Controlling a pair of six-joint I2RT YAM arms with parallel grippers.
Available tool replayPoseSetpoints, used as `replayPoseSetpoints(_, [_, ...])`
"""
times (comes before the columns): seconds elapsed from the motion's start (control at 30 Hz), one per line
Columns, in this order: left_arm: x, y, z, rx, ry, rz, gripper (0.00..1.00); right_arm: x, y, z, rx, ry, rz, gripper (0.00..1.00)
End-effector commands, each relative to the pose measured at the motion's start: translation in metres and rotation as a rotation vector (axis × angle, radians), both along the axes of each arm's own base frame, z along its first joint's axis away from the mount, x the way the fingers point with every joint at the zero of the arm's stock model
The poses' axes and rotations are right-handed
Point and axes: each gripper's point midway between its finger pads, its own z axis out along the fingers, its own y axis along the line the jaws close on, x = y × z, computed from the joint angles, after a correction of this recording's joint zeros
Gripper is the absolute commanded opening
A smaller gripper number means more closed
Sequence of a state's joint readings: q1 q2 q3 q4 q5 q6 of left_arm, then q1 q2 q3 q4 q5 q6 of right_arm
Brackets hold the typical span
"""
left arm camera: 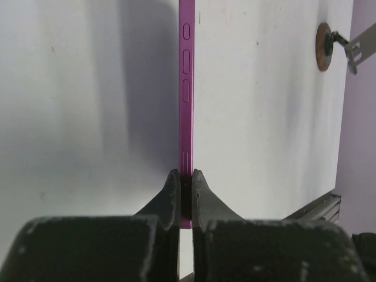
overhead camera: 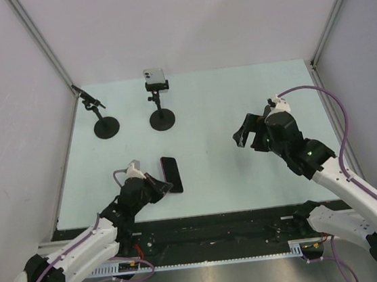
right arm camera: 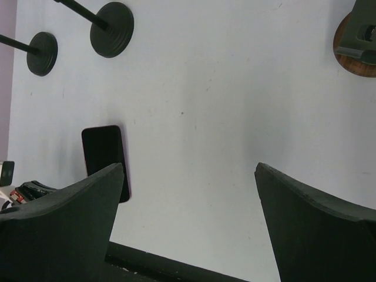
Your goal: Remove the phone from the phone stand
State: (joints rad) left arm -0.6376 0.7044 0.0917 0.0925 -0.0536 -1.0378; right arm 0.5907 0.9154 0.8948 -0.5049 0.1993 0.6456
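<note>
The phone (overhead camera: 171,173) is dark with magenta sides. It lies flat and low over the white table near the front left. My left gripper (overhead camera: 155,183) is shut on its near end. In the left wrist view the phone (left arm camera: 186,88) shows edge-on, pinched between my fingertips at the left gripper (left arm camera: 186,179). The phone stand (overhead camera: 160,110), black, stands at the back with a pale phone in it. My right gripper (overhead camera: 245,136) is open and empty, right of the middle of the table. Its wrist view shows the right gripper (right arm camera: 188,170) and the phone (right arm camera: 104,154).
A second black stand (overhead camera: 105,123) stands at the back left. Both stand bases show in the right wrist view (right arm camera: 111,29), (right arm camera: 42,54). A brown round base with a grey bracket (right arm camera: 355,50) shows in the wrist views (left arm camera: 323,47). Pale walls enclose the table.
</note>
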Motion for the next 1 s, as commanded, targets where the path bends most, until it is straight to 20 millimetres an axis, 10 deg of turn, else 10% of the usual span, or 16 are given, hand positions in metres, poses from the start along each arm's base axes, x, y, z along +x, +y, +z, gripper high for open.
replayPoseSetpoints(0.0, [-0.012, -0.009, -0.001, 0.023, 0.024, -0.155, 0.00, 0.005, -0.001, 0.005, -0.004, -0.031, 0.013, 1.00])
replayPoseSetpoints(0.37, [-0.030, -0.011, -0.034, 0.057, 0.232, -0.264, 0.02, 0.006, -0.004, 0.002, -0.031, -0.031, 0.021, 1.00])
replayPoseSetpoints(0.97, [-0.008, 0.005, -0.020, 0.185, 0.208, -0.188, 0.89, 0.011, -0.023, -0.002, -0.116, -0.049, -0.021, 1.00])
